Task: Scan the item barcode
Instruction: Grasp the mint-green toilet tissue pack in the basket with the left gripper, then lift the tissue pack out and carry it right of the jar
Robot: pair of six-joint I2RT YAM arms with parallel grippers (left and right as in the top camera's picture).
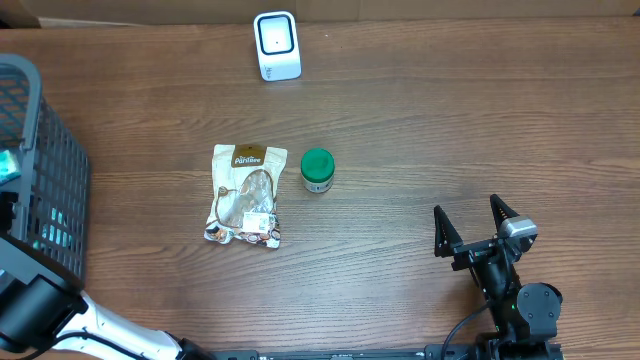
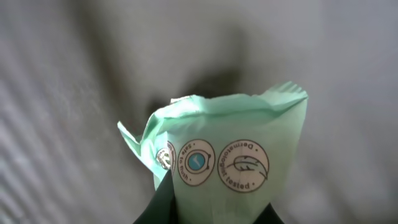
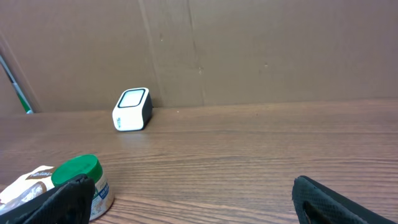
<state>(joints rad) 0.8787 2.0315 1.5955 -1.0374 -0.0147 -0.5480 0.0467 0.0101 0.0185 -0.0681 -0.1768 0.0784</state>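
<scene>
At the basket (image 1: 55, 170), the left gripper (image 2: 211, 214) clamps a green packet (image 2: 224, 124); the right gripper (image 1: 467, 207) gapes wide.

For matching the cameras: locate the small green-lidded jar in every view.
Overhead: small jar with green lid, centre of frame, right of the tan snack pouch.
Left wrist: absent; mint-green packet fills it.
Right wrist: bottom left.
Shared landmark: white box-shaped scanner.

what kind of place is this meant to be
Probably a mock shop checkout: a white barcode scanner, a dark basket, and packaged goods like the snack bag.
</scene>
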